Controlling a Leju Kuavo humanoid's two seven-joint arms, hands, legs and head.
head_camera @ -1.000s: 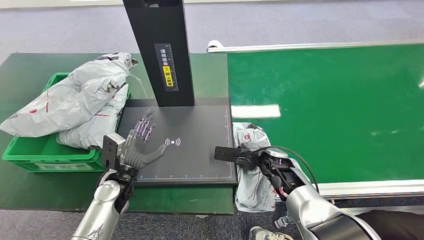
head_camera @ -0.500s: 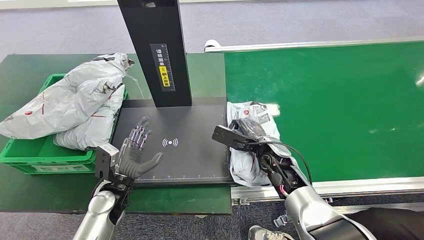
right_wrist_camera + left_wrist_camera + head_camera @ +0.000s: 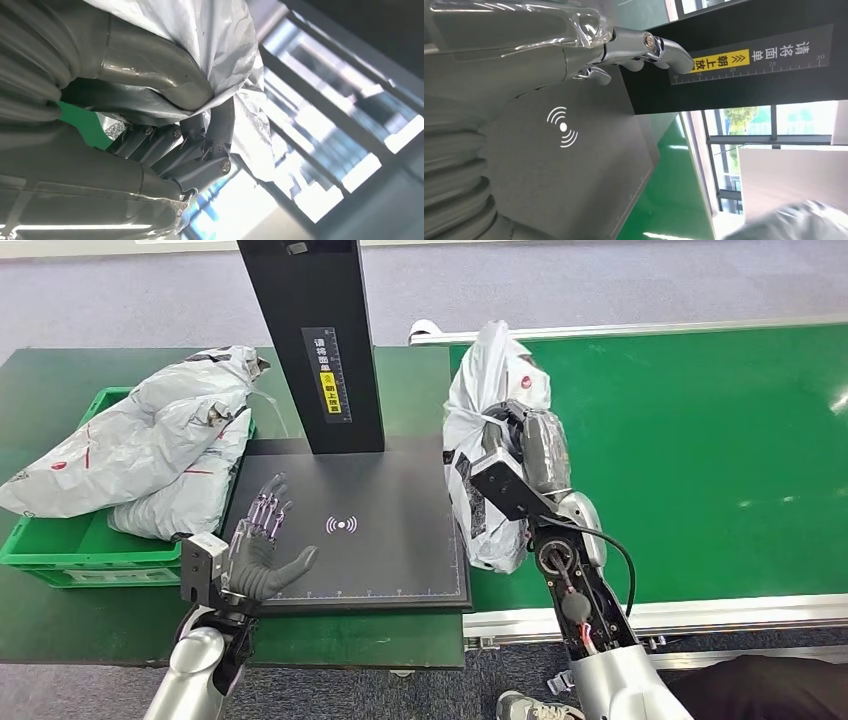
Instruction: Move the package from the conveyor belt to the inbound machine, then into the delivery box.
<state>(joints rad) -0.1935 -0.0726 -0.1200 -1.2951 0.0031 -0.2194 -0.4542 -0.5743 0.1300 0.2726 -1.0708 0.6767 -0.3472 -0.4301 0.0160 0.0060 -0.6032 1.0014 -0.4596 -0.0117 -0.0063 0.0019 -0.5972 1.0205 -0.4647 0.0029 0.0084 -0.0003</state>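
The package (image 3: 487, 430), a grey plastic mailer bag, hangs in the air just beside the black scanning plate (image 3: 390, 540) of the inbound machine, on the conveyor side of it, with its lower end drooping past the plate's edge over the green conveyor belt (image 3: 700, 460). The right hand (image 3: 525, 445) grips it partway up; in the right wrist view the fingers (image 3: 200, 150) are curled tight into crumpled film, with the bag bunched around them. The bag looks soft and limp, folding wherever it is unsupported, so it will likely sag and swing rather than hold a shape, and its glossy film may slip through a loose grasp. It seems light, judging by how freely it dangles. A firm hold on a gathered fold near the bulk of the contents, as now, seems the safest place to take it, since a corner could tear or pull free. The left hand (image 3: 258, 550) rests open over the near corner of the plate, fingers spread and holding nothing, close to the white scan mark (image 3: 341, 525). On the far side of the plate from the belt, the green delivery box (image 3: 75, 550) already holds several similar grey bags (image 3: 150, 440).
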